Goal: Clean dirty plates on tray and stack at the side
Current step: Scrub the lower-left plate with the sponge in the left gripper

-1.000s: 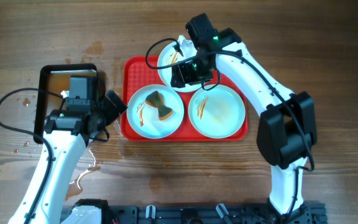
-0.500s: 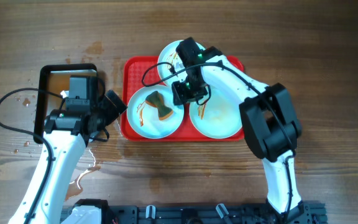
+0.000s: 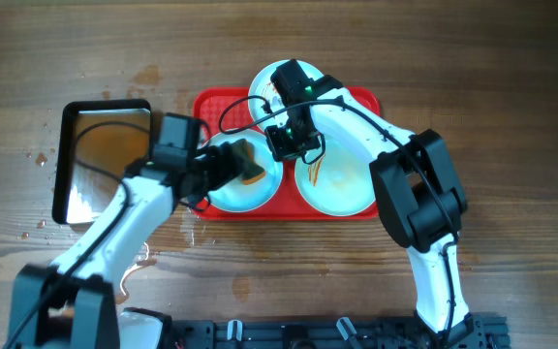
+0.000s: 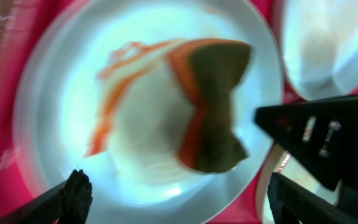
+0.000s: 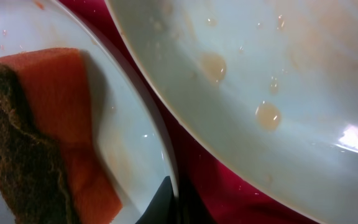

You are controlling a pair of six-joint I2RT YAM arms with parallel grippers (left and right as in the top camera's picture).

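Three round, shallow, pale mint-green plates [image 3: 342, 194] on a large, flat, bright red plastic tray [image 3: 209, 103] in the middle of the dark wooden counter [image 3: 511, 58].

On the left plate [image 3: 245, 201]: an orange sponge with a dark green scouring face [image 3: 251, 166], next to a curved orange-brown sauce smear [image 4: 107, 118]. Right plate [image 5: 272, 68] just beside it, wet, dotted with pale brownish droplets. Far plate [image 3: 263, 88] at the tray's back edge, largely hidden under the right arm.

Left tool [image 4: 179, 202] above the left plate, fingers [image 4: 76, 194] spread wide on either side of the sponge, gripping nothing.

Right tool [image 5: 169, 202] pressed fully together, tip down at the left plate's rim, close to the neighbouring right plate. Unclear whether pinching that rim or only touching it.

Left of the tray and apart from it: a rectangular black-rimmed metal pan [image 3: 64, 165] with a brownish, shiny floor. Towards the front left of the counter, a small puddle [image 3: 129, 271] and scattered droplets.
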